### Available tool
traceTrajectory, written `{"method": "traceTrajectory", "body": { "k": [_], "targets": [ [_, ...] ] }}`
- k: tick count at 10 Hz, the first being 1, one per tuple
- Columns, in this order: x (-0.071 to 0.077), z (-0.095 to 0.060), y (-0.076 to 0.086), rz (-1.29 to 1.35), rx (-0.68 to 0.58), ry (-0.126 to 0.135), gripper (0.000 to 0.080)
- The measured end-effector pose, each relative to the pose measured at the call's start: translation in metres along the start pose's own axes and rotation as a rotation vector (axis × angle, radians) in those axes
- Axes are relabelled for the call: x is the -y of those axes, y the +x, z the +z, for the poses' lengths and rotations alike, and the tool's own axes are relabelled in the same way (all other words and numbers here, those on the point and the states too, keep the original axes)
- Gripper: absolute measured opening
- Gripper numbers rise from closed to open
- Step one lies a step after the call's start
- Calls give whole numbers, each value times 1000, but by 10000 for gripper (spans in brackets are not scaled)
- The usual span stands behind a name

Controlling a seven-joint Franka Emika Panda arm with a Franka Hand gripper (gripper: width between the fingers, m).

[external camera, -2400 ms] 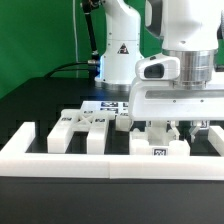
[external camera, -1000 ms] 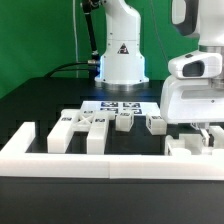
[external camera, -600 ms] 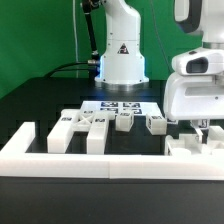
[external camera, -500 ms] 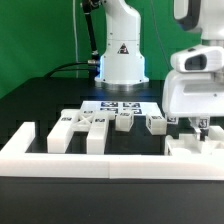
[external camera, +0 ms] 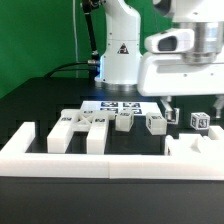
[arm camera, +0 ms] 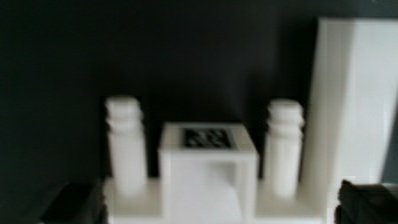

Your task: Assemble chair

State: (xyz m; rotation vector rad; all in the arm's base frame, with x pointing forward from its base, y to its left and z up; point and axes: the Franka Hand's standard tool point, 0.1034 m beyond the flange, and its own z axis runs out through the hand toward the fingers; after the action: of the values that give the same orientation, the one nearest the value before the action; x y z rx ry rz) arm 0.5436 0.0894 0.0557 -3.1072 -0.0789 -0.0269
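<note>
Exterior view's left to centre: loose chair parts [external camera: 97, 125] in a row on the black table [external camera: 40, 100], behind the white border wall [external camera: 60, 160]. Marker board [external camera: 120, 104] sits behind them. Right: end effector [external camera: 192, 113] hangs wide open, holding nothing, just above a tagged block [external camera: 200, 121]. Wrist view: tagged block [arm camera: 210, 150] between two posts, dark fingertips [arm camera: 80, 200] clear of it either side.

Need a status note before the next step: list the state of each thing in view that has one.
gripper: open, holding nothing, above the table.
tagged part: upright under the gripper, touched by neither finger.
slab: on the table beside the tagged part, not held.
loose parts: lying on the table at the exterior view's left, none held.
</note>
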Motion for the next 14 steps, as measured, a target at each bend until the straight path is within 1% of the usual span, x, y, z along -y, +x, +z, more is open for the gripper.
{"method": "traceTrajectory", "body": {
  "k": [1,5,6,8,9,10,12,13,14],
  "targets": [
    [-4,4,-7,-4,12,-2,649],
    [-5,5,-7,-6,16,-3,649],
    [-12,7,-10,-31,19,-6,649],
    [-26,12,-33,-54,26,-15,649],
    [-33,13,-38,-59,31,-18,649],
    [-34,9,-35,-52,26,-19,649],
    [-33,10,-37,-56,50,-19,649],
    [-33,11,-41,-56,91,-18,649],
    [-34,12,-46,-56,167,-18,649]
  ]
}}
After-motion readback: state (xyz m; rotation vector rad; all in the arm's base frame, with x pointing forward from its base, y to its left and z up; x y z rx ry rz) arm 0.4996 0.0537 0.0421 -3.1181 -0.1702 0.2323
